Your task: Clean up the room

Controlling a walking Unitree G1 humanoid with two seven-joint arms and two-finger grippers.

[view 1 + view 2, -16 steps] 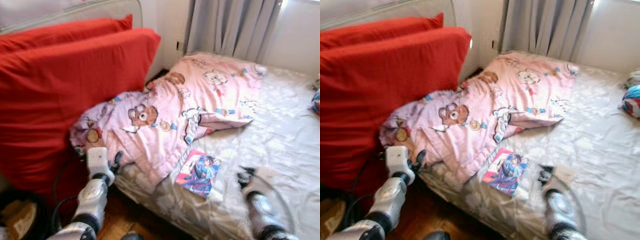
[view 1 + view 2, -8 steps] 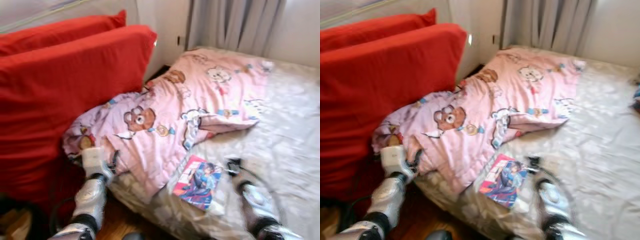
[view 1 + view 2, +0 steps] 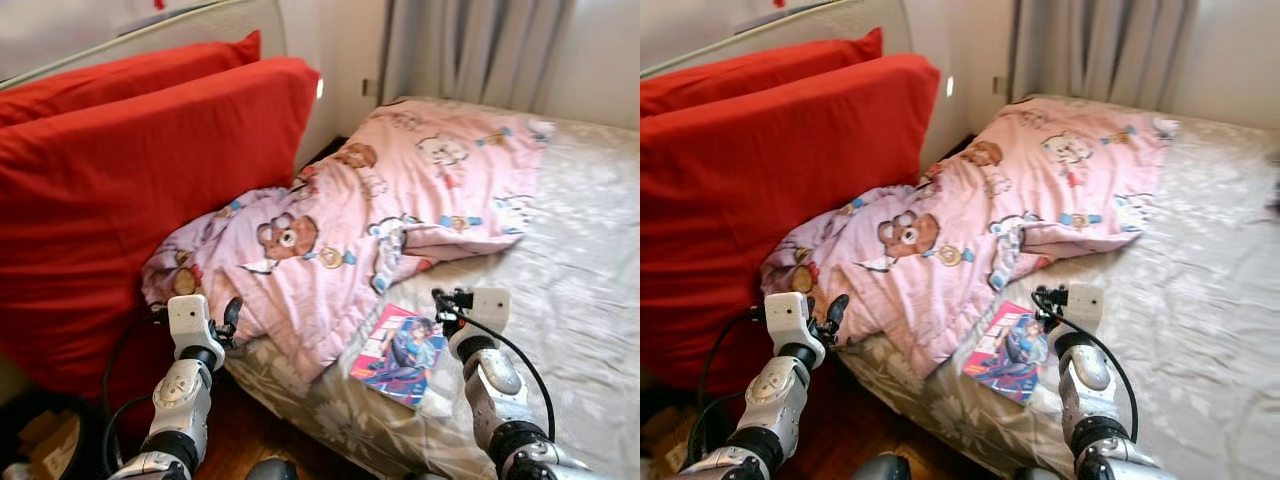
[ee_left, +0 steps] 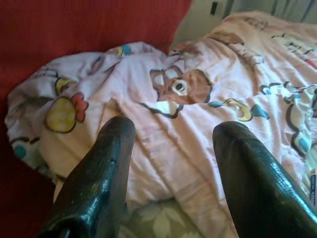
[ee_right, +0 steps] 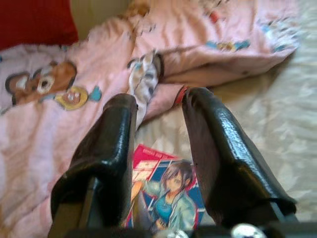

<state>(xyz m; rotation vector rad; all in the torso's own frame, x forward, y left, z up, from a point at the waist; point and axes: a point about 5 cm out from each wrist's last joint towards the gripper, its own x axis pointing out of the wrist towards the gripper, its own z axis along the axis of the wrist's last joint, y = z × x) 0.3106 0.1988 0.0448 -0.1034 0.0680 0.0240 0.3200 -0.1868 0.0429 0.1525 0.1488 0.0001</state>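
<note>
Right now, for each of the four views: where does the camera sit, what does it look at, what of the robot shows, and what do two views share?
Left eye: on the head, looking down at the bed, red cushions and pink blanket; both arms show.
Right eye: same head, same scene, both arms.
Left wrist: on the left arm, looking along the open left gripper at the blanket's bear print.
Right wrist: on the right arm, looking along the open right gripper at the comic book.
Shared: both wrist views show the blanket.

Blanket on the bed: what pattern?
Pink blanket with cartoon teddy bears and small animal prints; clearest in the left eye view.
</note>
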